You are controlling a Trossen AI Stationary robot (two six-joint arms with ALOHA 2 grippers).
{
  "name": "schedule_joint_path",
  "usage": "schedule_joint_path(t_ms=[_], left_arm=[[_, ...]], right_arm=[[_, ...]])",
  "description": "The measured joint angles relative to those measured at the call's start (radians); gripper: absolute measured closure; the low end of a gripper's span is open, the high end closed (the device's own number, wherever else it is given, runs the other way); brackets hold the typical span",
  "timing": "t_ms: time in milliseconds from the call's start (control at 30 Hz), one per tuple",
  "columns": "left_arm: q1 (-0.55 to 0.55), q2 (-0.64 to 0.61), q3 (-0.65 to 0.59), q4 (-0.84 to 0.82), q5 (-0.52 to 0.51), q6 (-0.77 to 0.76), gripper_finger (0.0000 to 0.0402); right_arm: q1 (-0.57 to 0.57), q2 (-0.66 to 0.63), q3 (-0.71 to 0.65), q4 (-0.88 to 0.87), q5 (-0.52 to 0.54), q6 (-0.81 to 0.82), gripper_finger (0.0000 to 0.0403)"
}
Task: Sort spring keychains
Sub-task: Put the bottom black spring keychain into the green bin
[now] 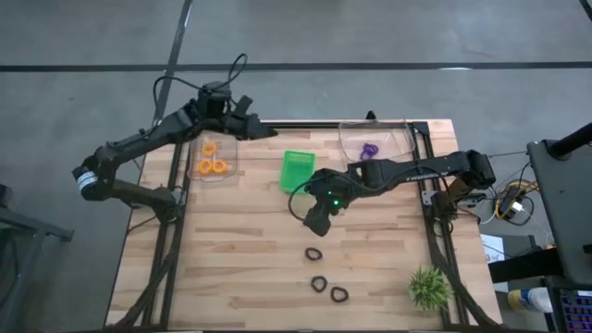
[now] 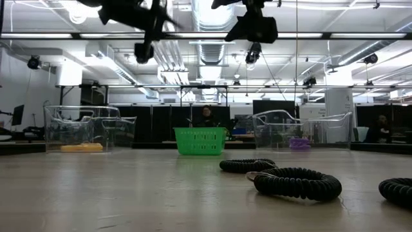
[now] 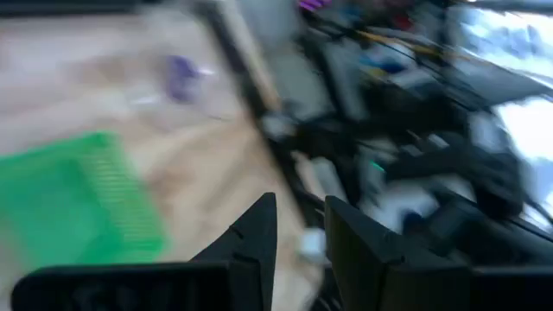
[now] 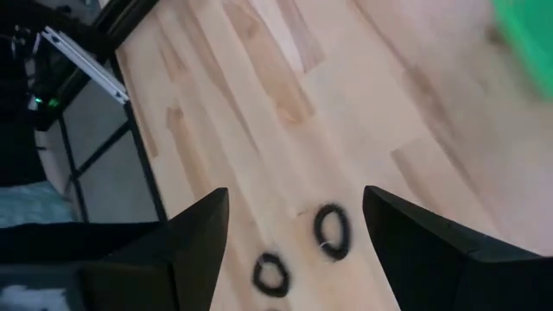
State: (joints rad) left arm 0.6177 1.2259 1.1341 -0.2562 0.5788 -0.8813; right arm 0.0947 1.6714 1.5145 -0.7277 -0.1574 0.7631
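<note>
Three black spring keychains [image 1: 314, 253] lie lower centre of the frame; above them the right gripper [image 1: 317, 220] hovers, fingers spread, and should centre over the nearest coil. Upper left, the left gripper [image 1: 263, 130] hangs empty, fingers slightly parted

Light source: ceiling strip lamps [image 2: 212, 35], bright, glaring in the low view.
Tabletop [image 1: 250, 250]: evenly lit, shadows faint.
Blur: left wrist view smeared throughout; green basket [image 3: 78, 199] at 9 o'clock soft-edged.
Focus: nearest black keychain [image 2: 297, 183] slightly soft.
</note>
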Motion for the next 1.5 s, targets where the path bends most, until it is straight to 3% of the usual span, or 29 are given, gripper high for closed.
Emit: schedule_joint_path(t_ms=[133,400,733,1067,1500], left_arm=[[-0.085,-0.003,0.0,0.093,0.098,-0.018,0.031],[-0.274,-0.014,-0.001,0.107,0.229,-0.005,0.031],[-0.453,-0.014,-0.002,0.106,0.268,-0.002,0.031],[-0.503,-0.013,-0.004,0.106,0.269,-0.003,0.031],[-0.505,-0.014,-0.011,0.081,0.279,-0.002,0.031]], right_arm=[[0.031,0.0,-0.009,0.001,0.0,0.083,0.0142],[0.146,0.0,-0.057,0.0,-0.008,0.251,0.0147],[0.33,0.001,-0.164,0.006,0.004,0.51,0.0154],[0.426,0.019,-0.286,0.01,0.029,0.819,0.0156],[0.466,0.214,-0.261,0.181,-0.026,0.832,0.0161]])
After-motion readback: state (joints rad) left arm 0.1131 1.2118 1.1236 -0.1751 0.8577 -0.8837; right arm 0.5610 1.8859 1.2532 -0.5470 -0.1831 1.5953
